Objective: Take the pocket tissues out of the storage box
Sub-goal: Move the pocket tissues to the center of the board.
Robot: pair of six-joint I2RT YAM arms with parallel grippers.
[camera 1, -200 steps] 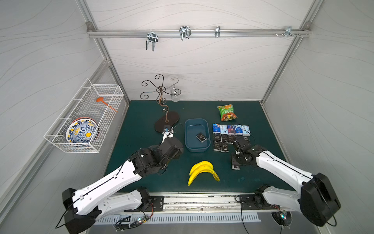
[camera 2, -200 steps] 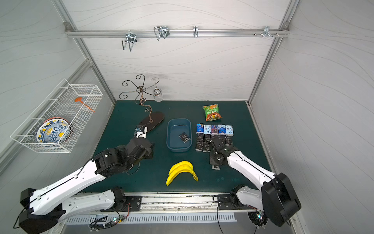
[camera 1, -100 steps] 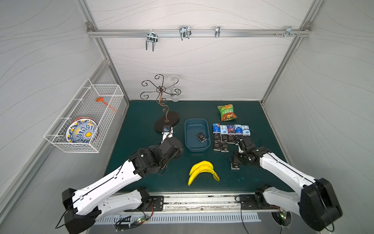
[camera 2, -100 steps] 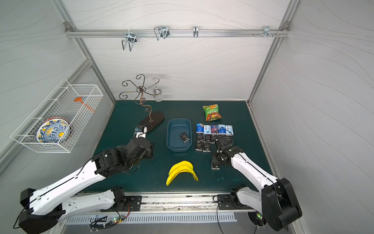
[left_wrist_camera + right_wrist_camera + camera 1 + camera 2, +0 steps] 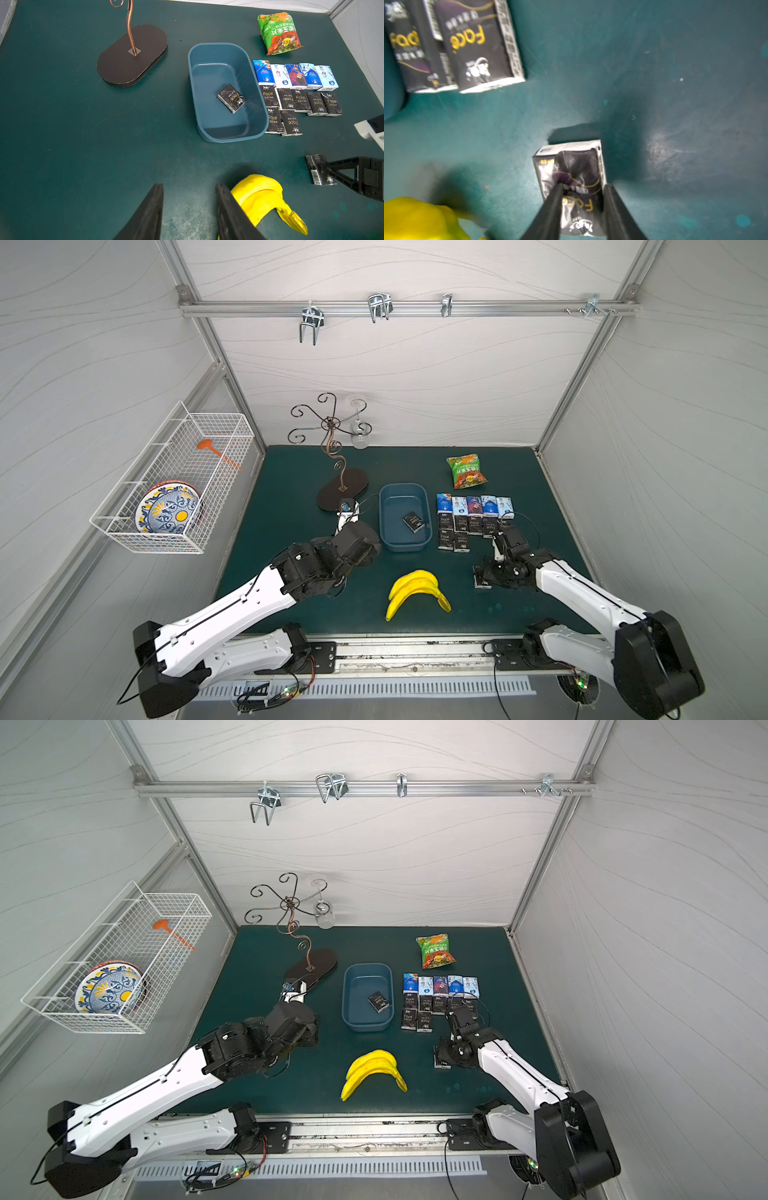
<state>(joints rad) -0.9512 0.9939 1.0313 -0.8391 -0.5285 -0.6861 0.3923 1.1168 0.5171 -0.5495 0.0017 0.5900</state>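
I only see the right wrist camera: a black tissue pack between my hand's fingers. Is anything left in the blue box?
Observer: Yes, one black pocket tissue pack lies inside the storage box.
Operator: How many are out already?
Observer: Twelve packs sit in rows beside the box, not counting your pack.
Operator: Where's the other hand?
Observer: The left hand hovers open beside the box, on the side away from the rows.

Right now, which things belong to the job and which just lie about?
Job: blue box; one pack inside it; rows of packs beside it; loose pack at the right gripper.
Lying about: bananas; snack bag; metal stand; wire basket with plate.
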